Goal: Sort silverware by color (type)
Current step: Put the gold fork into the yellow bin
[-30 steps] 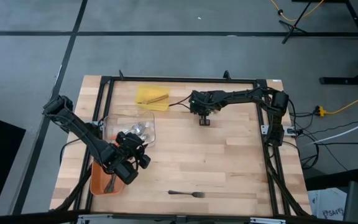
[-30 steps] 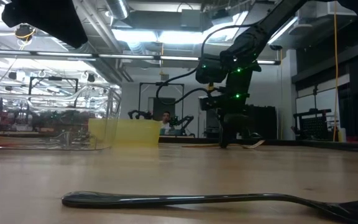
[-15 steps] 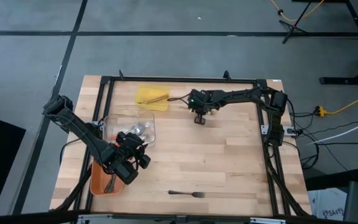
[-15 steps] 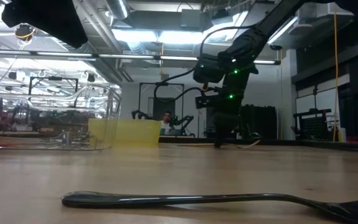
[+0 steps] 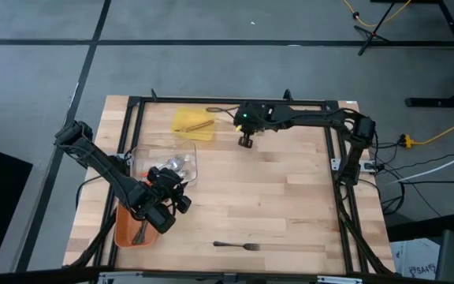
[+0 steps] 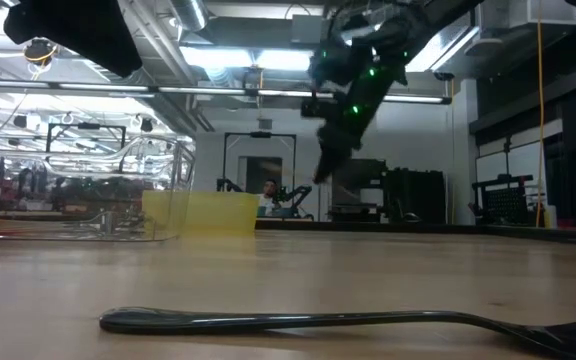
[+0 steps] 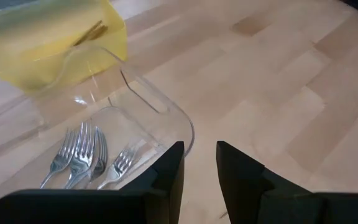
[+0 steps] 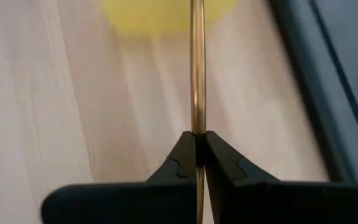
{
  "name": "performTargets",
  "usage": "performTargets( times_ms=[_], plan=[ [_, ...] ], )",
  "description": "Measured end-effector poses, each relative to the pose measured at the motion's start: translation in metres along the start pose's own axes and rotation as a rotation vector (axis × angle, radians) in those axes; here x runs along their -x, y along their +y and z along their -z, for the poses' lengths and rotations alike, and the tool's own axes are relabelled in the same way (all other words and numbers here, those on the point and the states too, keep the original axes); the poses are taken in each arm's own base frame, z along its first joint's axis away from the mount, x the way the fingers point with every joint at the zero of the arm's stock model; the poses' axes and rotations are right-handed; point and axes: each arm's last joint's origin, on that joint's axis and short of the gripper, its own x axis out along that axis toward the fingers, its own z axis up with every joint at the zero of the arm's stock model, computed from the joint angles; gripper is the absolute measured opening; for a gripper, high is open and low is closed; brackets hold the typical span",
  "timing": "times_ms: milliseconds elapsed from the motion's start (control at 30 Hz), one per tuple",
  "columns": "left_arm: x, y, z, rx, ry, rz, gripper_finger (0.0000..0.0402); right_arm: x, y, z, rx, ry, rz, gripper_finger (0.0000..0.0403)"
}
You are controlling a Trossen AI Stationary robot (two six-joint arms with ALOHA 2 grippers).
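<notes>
Up it goes: over the last second the right pincer (image 5: pixel 244 142) has lifted off the table and swung toward the far edge, carrying a thin gold-coloured metal utensil (image 8: pixel 196 68) with it. That utensil is clamped tight between the closed fingers (image 8: pixel 180 160) and points ahead at the soft yellow tray (image 5: pixel 192 123), which lies just beside the pincer at the table's far side and already holds gold-coloured silverware. From table height the pincer (image 6: pixel 323 172) now hangs well clear of the wood, so this looks like the carry to the yellow tray, with the drop not yet made.

On the near side, the left pincer (image 5: pixel 162 211) has not budged; it hovers with its fingers (image 7: pixel 166 177) parted and empty over the clear plastic tray (image 7: pixel 178 118), where shiny silver forks (image 7: pixel 82 154) lie. Beside it the orange tray (image 5: pixel 124 234) holds a dark piece. One dark grey-black fork (image 5: pixel 236 246) lies alone on the light wooden table (image 5: pixel 290 197) near the front edge, unsorted.
</notes>
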Motion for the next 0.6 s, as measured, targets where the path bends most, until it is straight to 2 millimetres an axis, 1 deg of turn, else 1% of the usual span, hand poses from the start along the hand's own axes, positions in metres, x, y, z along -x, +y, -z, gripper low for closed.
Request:
performTargets(
  times_ms=[133,267,467,600],
  plan=[
    [-0.004,0.001,-0.005,0.011,-0.069,-0.018,0.0088,0.013,-0.006,-0.022,-0.066,-0.121,0.011,0.0001],
    [-0.01,0.002,-0.015,0.031,-0.207,-0.054,0.0088,0.025,-0.01,-0.047,-0.149,-0.318,-0.043,0.0001],
    [-0.027,0.009,-0.038,0.066,-0.426,-0.155,0.0088,0.038,-0.013,-0.072,-0.303,-0.614,-0.198,0.0001],
    [-0.038,0.022,-0.06,0.136,-0.476,-0.229,0.0088,0.046,-0.008,-0.083,-0.348,-0.735,-0.266,0.0001]
  ],
)
